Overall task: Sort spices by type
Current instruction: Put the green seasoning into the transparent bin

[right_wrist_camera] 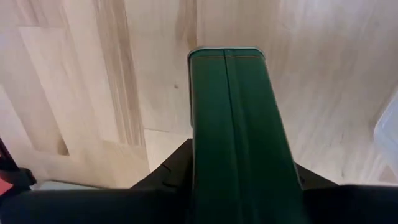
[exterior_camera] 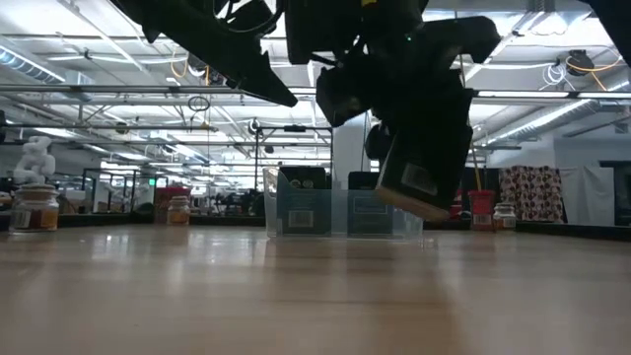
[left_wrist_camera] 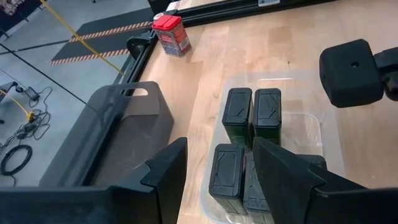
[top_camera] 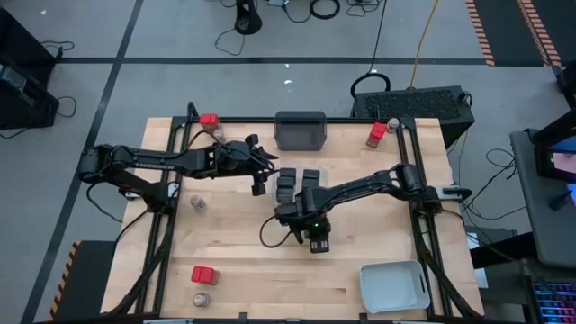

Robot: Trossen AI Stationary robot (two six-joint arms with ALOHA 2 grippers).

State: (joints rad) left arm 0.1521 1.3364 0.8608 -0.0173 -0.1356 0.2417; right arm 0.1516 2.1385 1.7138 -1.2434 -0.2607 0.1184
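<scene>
My right gripper (top_camera: 317, 236) is shut on a dark boxy tin (right_wrist_camera: 233, 124), held above the bare table near the clear tray (top_camera: 297, 184); it also shows in the low view (exterior_camera: 422, 163). The clear tray (left_wrist_camera: 311, 124) holds several black boxy tins (left_wrist_camera: 239, 112) standing upright. My left gripper (left_wrist_camera: 214, 171) is open and empty above the tray's left end (top_camera: 258, 183). Red-topped containers (top_camera: 209, 120) (top_camera: 376, 133) (top_camera: 204, 274) and round jars (top_camera: 196, 203) (top_camera: 202, 298) (top_camera: 393, 123) stand on the table. My right gripper pinches the tin between its two fingers on its two opposite sides, near its upper end (right_wrist_camera: 205, 168). The fingers come from above, pointing down, along the tin. The tin hangs below the fingers, tilted, its lower end (exterior_camera: 409, 202) clear of the table.
A dark grey tray (top_camera: 301, 130) stands at the far edge in the middle, also in the left wrist view (left_wrist_camera: 118, 124). A pale grey tray (top_camera: 393, 286) stands at the near right corner. Black frame rails (top_camera: 180, 180) run along the table's left and right sides.
</scene>
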